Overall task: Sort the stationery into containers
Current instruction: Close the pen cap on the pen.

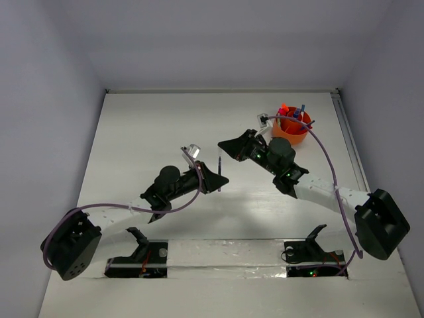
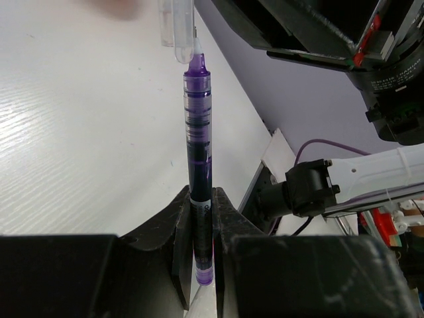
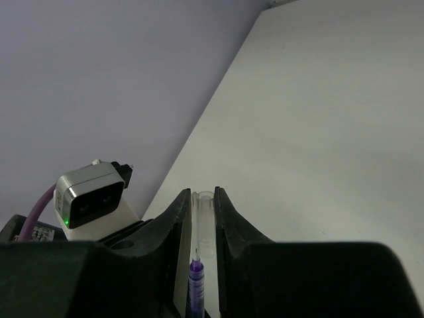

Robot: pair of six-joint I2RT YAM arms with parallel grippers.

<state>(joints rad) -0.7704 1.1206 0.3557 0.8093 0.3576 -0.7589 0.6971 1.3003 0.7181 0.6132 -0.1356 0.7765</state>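
Observation:
My left gripper (image 2: 201,199) is shut on a dark purple pen (image 2: 197,132) and holds it by the rear end, tip pointing away. In the top view the pen (image 1: 219,171) is a thin line between the two grippers near the table's middle. My right gripper (image 3: 201,199) is shut on a clear pen cap (image 3: 203,218), and that cap (image 2: 177,30) hangs just beyond the pen's tip. The tip (image 3: 196,271) sits at the cap's open end, slightly to one side; I cannot tell whether it is inside. The orange cup (image 1: 291,126) stands at the back right with several pens in it.
The right arm's body (image 2: 311,40) fills the upper right of the left wrist view, close to the pen. The left wrist camera (image 3: 89,195) shows just left of the right fingers. White walls enclose the table on three sides.

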